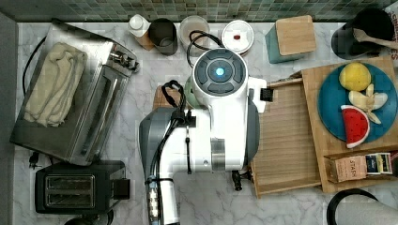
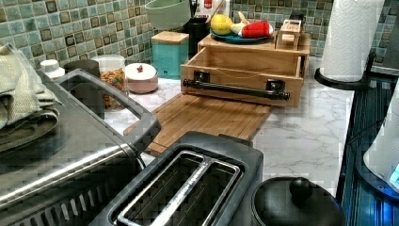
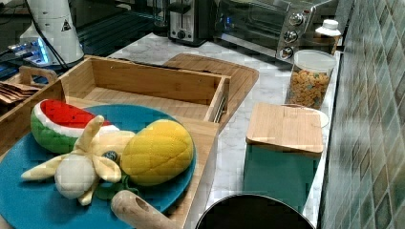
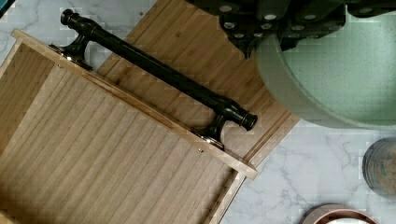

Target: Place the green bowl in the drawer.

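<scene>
Under wrist camera, gripper (image 4: 275,35) clamped on rim of green bowl (image 4: 336,74), bowl held in air above cutting board (image 4: 196,51), just beside open drawer (image 4: 93,158) with dark handle (image 4: 159,77).

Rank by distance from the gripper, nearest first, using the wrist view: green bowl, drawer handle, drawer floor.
1. Green bowl: right at the gripper.
2. Drawer handle: beside the bowl, above the cutting board.
3. Drawer floor: beyond the handle.
</scene>
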{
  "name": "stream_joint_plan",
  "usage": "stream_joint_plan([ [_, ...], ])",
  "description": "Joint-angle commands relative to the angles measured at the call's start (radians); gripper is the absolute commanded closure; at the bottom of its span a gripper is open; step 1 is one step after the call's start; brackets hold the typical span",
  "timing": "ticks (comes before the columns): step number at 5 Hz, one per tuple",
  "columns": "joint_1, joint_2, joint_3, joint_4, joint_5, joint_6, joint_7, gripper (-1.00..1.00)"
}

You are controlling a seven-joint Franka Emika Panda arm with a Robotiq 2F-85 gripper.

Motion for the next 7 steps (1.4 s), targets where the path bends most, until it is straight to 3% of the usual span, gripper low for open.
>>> stream_joint_plan([
  [1, -0.002, -0.007, 0.003, -0.001, -0.001, 0.000, 0.000, 1.00],
  [2, -0.037, -0.040, -0.037, -0.029, 0.033, 0.005, -0.073, 1.00],
  [4, -0.107, -0.156, -0.157, -0.194, 0.068, 0.141, -0.295, 1.00],
  [6, -0.077, -0.170, -0.247, -0.244, 0.056, 0.202, -0.212, 1.00],
  [7, -0.104, -0.178, -0.247, -0.291, 0.061, 0.265, -0.152, 1.00],
])
